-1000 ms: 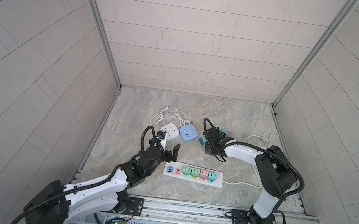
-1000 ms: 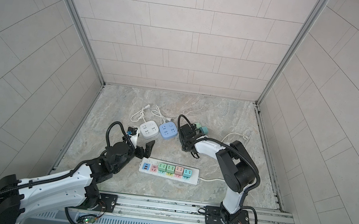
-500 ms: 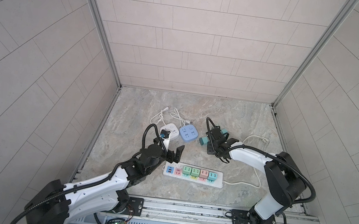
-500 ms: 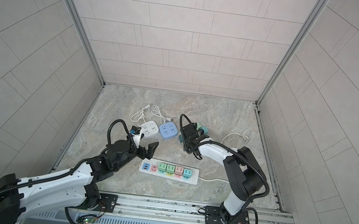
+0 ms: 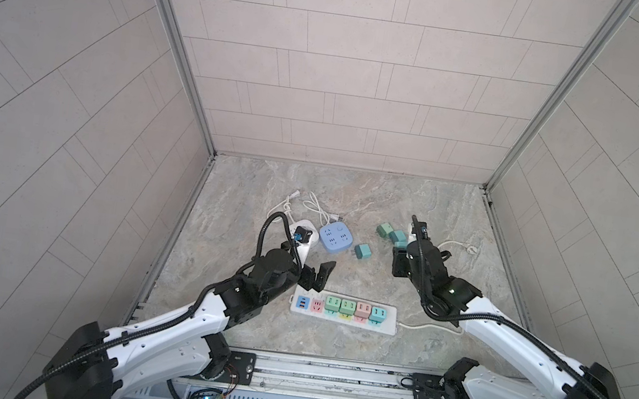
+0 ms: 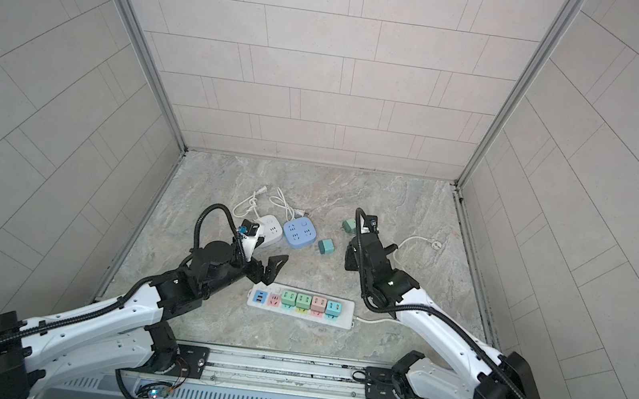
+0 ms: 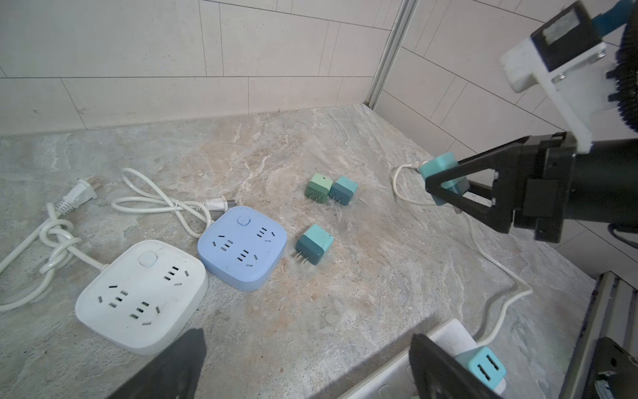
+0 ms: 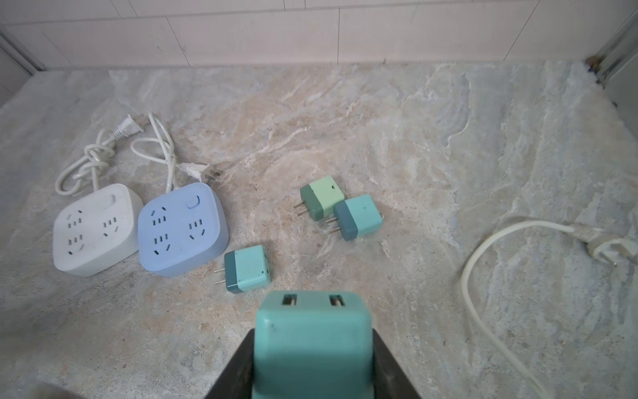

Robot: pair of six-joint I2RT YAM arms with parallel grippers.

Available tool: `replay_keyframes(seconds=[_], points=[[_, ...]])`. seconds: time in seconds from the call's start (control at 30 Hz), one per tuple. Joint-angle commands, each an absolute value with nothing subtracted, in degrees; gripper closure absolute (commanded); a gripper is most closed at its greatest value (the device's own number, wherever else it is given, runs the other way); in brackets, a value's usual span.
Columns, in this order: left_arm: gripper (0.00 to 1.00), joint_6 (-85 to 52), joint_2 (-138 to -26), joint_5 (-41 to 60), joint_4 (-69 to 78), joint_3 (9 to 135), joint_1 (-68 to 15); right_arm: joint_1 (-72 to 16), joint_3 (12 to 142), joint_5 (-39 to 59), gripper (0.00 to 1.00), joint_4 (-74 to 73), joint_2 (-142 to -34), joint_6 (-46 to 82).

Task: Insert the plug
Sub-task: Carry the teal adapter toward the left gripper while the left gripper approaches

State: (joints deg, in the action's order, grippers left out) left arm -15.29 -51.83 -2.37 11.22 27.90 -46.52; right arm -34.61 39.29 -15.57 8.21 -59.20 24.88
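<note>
Fingers of the right gripper are clamped on a teal cube-shaped plastic plug, one black pad against each side face. Its two slotted ports face the wrist camera and its prongs are hidden. The plug hangs above the grey marbled tabletop, behind and to the right of the long white power strip and well apart from it. The left gripper is spread wide and empty, hovering just over the strip's left end.

Four cubes are seated in a row on the strip: two green cubes, a pink cube and a teal cube. The pink socket next to the blue USB panel looks free.

Three more plugs lie loose on the tabletop. A loose teal plug sits just beside the square pale-blue socket block. A green plug and another teal plug touch each other farther back. The square white socket block sits next to the blue one, and both have every socket empty.

By my reading the pick-up is done, while the carry, the lining-up of the prongs and the push home are all left. Which socket is meant I cannot tell
</note>
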Motion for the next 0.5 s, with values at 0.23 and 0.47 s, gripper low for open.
replay_keyframes(seconds=[0.23,0.47], points=[[0.00,-14.40,-47.13,1.46,6.45,31.59,-46.58,-37.18,25.31,1.30,0.99,-17.21,-44.60,-5.43],[0.01,-12.75,-46.06,6.43,-2.39,38.12,-46.84,-38.28,21.97,10.16,1.00,-17.40,-40.33,-20.60]])
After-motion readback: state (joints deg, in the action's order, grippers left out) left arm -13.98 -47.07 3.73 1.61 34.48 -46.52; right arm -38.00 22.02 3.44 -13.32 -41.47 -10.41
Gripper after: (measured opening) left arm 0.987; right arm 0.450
